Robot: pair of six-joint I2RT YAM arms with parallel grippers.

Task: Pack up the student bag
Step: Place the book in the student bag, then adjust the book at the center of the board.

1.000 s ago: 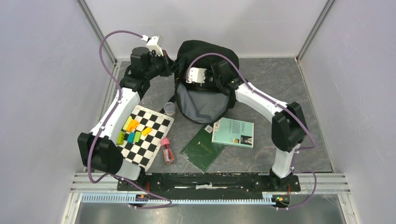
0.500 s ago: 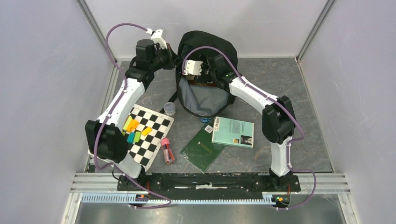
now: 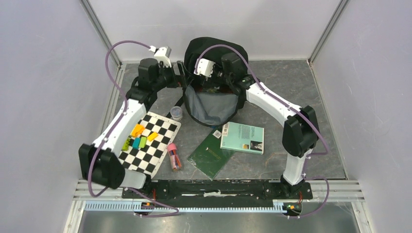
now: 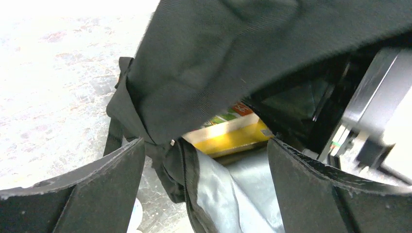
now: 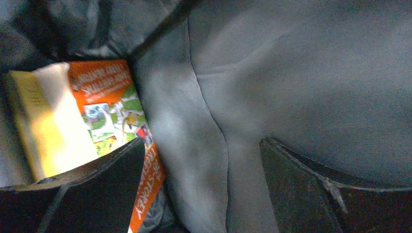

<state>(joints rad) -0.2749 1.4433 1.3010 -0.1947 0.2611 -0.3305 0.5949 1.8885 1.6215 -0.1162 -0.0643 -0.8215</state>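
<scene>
Two grippers, both spread wide and gripping nothing: left gripper (image 4: pixel 204 150) straddling a fold of black fabric at the left lip of the student bag (image 3: pixel 214 48) without pinching it; right gripper (image 5: pixel 201 145) down inside the mouth, over the grey lining (image 3: pixel 209 109), fingers apart and empty. One bag, standing at the far middle of the table (image 3: pixel 301 97), mouth gaping toward the arm bases. One orange-and-yellow book (image 5: pixel 104 111) already lying inside, just beside one finger of the right gripper. Judged as the close of one packing step, with most of the load not yet in. Next move, by the look of it: lift the right gripper clear of the opening without snagging the lining, then reach for something on the table, keeping the mouth open enough to take it. Counted outside the bag: one teal book (image 3: pixel 243 137) overlapping a corner of one dark green book (image 3: pixel 210 156), one chequered board (image 3: pixel 153 150) carrying at least five coloured blocks (image 3: pixel 143 142), one small clear jar (image 3: pixel 177 113), one pink-capped pen case (image 3: pixel 174 156).
</scene>
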